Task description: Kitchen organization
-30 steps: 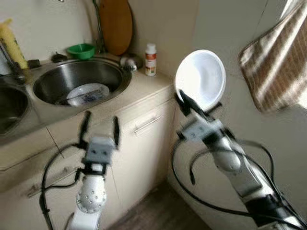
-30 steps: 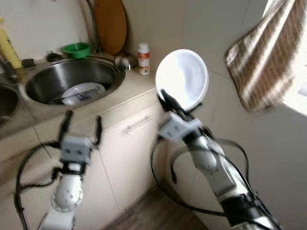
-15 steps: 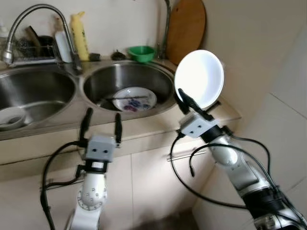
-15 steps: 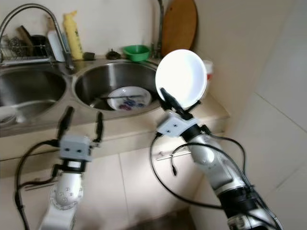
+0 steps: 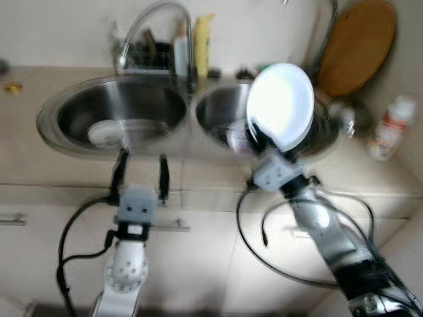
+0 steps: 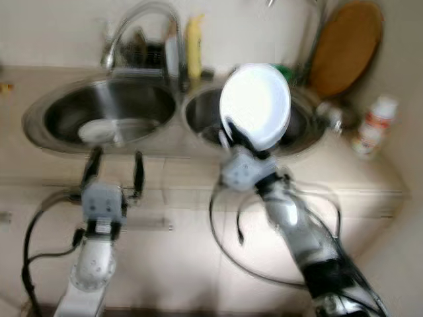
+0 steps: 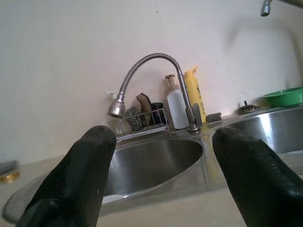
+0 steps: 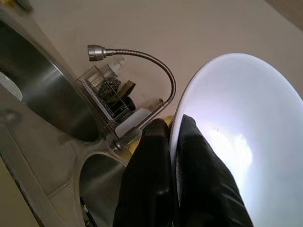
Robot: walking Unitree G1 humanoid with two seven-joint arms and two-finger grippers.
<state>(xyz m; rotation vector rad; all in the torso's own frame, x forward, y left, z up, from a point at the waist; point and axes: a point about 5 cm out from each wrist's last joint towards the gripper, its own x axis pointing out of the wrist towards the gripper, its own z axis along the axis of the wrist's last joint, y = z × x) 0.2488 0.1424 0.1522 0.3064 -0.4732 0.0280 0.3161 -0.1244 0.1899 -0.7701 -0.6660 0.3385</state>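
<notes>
Bowl: round glossy white bowl, held upright on edge above the right basin, rim pinched between two black fingers.
Sink: double stainless-steel sink, rounded shiny basins; small white dish lying in the left basin.
Tap: curved ribbed metal gooseneck tap between the basins; yellow squeeze bottle and white bottle just beside it.
Room: beige smooth countertop, pale wall, round wooden board leaning at the right; head views blurred.
Right gripper: clamped tight on the bowl's rim.
Left gripper: fingers wide apart, holding nothing, in front of the counter edge.
</notes>
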